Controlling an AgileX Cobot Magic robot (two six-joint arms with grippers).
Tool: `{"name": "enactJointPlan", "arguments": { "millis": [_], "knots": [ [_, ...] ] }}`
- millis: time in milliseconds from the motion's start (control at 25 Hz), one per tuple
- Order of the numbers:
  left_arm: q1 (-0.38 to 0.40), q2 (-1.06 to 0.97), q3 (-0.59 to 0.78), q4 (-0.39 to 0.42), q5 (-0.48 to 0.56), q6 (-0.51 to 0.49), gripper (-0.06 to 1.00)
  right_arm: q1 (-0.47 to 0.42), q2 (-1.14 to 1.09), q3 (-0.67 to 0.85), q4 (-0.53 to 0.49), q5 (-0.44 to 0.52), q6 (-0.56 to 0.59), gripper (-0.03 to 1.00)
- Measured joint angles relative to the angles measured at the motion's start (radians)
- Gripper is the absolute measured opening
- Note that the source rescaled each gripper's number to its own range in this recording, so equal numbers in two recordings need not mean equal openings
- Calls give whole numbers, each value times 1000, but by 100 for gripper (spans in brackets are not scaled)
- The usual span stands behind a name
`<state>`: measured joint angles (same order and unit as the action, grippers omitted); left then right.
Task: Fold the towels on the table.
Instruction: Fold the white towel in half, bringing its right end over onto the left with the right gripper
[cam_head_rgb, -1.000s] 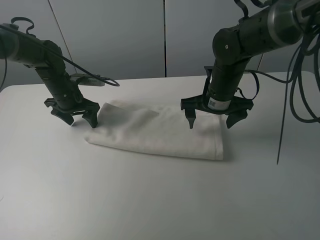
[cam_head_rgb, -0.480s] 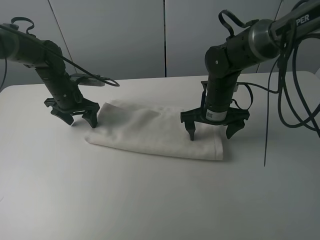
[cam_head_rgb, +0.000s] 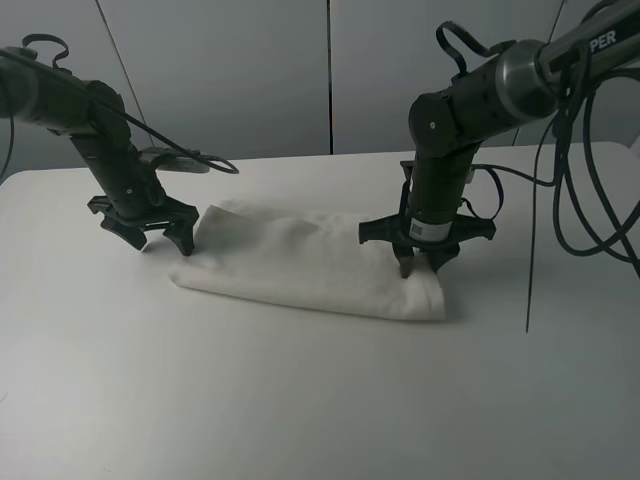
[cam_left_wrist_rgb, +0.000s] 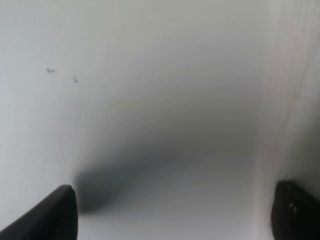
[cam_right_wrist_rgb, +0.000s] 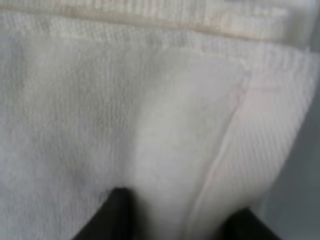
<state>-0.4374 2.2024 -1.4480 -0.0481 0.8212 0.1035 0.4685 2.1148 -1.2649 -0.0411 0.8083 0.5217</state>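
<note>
Seen from high up, the right fingers (cam_head_rgb: 408, 266) are closing on the right end of the towel (cam_head_rgb: 300, 262) lying mid-counter (cam_head_rgb: 300, 400), the left wrist view shows the left fingers (cam_left_wrist_rgb: 55, 217) wide apart beside its left end, and the right wrist view shows cloth between the fingertips, so I think folding can start soon.

A white towel (cam_right_wrist_rgb: 100, 115) fills the view, a woven band (cam_right_wrist_rgb: 150, 17) near one edge. The gripper (cam_right_wrist_rgb: 177, 222) presses dark fingertips (cam_right_wrist_rgb: 117, 215) into it, cloth between them.

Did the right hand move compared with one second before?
Yes. The right hand sank slightly toward the right end of the unmoved white terry-cloth towel, its spread fingers drawing together.
</note>
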Motion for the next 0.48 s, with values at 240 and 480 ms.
{"name": "enactJointPlan", "arguments": {
  "millis": [240,480],
  "knots": [
    [0,0,0,13,5,0,100,0,0,-4,1,-8,-47,1],
    [0,0,0,16,8,0,100,0,0,-4,7,-18,-67,1]
  ]
}}
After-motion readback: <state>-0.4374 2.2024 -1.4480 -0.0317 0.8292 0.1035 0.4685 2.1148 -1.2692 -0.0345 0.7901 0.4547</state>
